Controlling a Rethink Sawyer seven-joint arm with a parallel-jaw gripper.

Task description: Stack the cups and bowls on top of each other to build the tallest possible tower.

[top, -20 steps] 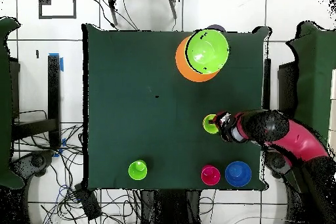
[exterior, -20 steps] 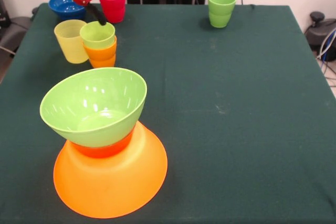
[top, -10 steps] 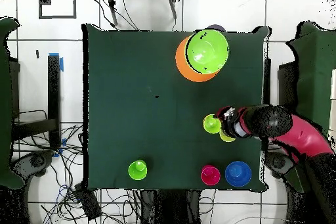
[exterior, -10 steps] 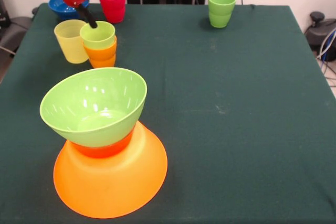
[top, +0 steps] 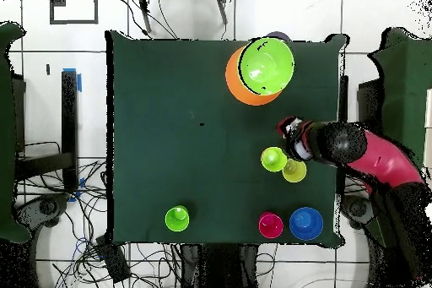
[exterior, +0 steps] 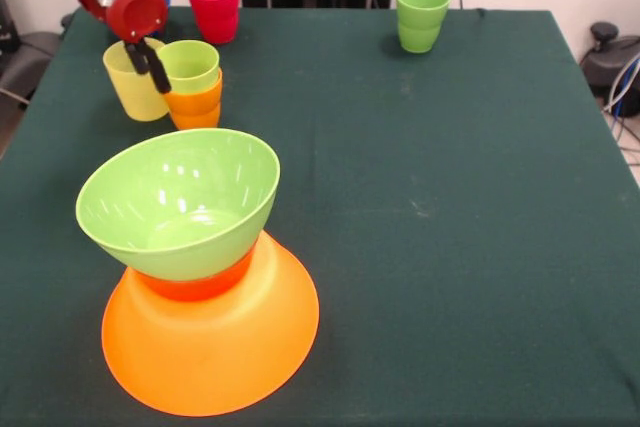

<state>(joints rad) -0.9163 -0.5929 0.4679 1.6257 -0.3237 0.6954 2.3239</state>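
Note:
The tower stands at the near left: a lime green bowl point(exterior: 180, 202) rests upright on a small orange-red bowl point(exterior: 195, 289), which sits on the upturned large orange bowl point(exterior: 215, 347). From overhead, the tower point(top: 263, 67) is at the table's top right. My gripper point(exterior: 148, 67) hangs open and empty on the near side of the yellow cup point(exterior: 130, 87), right beside a lime green cup point(exterior: 190, 62) nested in orange cups point(exterior: 195, 107). Overhead, the gripper point(top: 291, 143) is just above the yellow cup point(top: 294, 171) and lime cup point(top: 273, 159).
A red cup point(exterior: 214, 7) stands at the far left, with a blue bowl point(top: 305, 224) next to it, mostly hidden behind the arm in the front view. A green cup stands at the far right of centre.
The gripper has swung from the lime green cup towards the near side, and now hangs at the yellow cup. Nothing on the table has moved.

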